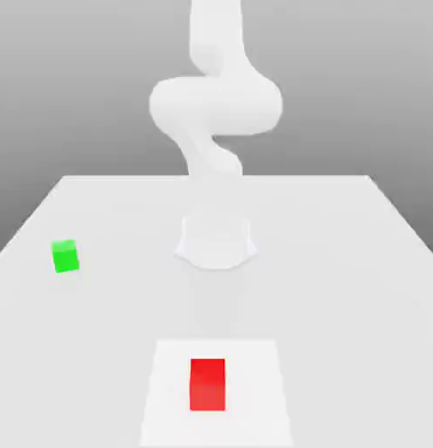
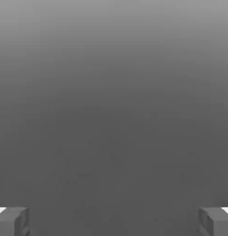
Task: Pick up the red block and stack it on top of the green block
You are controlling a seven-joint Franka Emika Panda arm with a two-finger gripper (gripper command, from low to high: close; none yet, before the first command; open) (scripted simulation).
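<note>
Small bright red plain-faced block (image 1: 207,383): near the bench's (image 1: 359,262) front edge, midway across. Small bright green cube (image 1: 66,255): by the left edge, well apart. End effector (image 2: 114,221): fingers spread wide, empty; neither block between them, direction to red block undeterminable.

Red block (image 1: 207,384) is showing plain bright red; green block (image 1: 66,256) plain bright green; table (image 1: 342,262) and arm (image 1: 215,105) are appearing white; fingertips (image 2: 13,221) grey

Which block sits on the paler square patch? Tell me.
The red block. It stands on the paler square patch at the table's near edge; the green block rests on plain table toward the exterior view's left.
</note>
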